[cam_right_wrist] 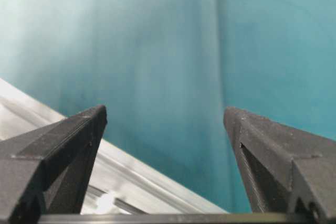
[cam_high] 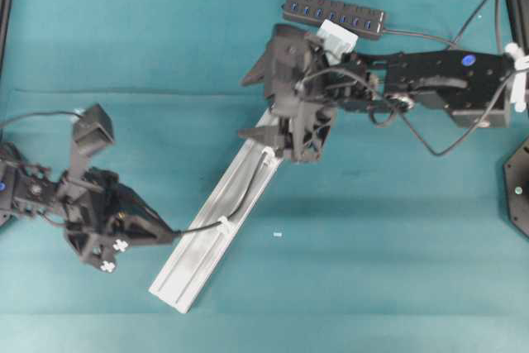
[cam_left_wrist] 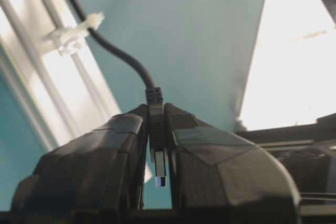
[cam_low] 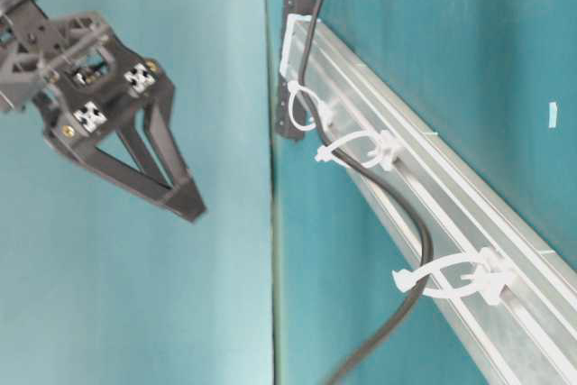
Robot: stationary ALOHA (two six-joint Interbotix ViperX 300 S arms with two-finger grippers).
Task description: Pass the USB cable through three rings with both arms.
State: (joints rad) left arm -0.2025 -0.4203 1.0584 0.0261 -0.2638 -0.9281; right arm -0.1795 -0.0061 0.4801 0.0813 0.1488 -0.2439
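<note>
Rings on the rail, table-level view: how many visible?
3. One ring at the far end of the rail, one just nearer, one closest to the camera. The USB cable runs through all three.

right arm (cam_high: 314, 97) over rail (cam_high: 198, 258) top — lower end open

Both arms are built of matte black plastic and metal. Each end effector, the left (cam_high: 169, 237) and the right (cam_high: 252, 105), is formed of two pointed, triangular open-frame fingers (cam_low: 171, 173). Small white cross-marked fittings (cam_low: 140, 77) and brass-coloured screws are seen on the left housing. A blue dot and looping thin black wires (cam_high: 430, 142) are carried by the right arm (cam_high: 430, 80).
</note>
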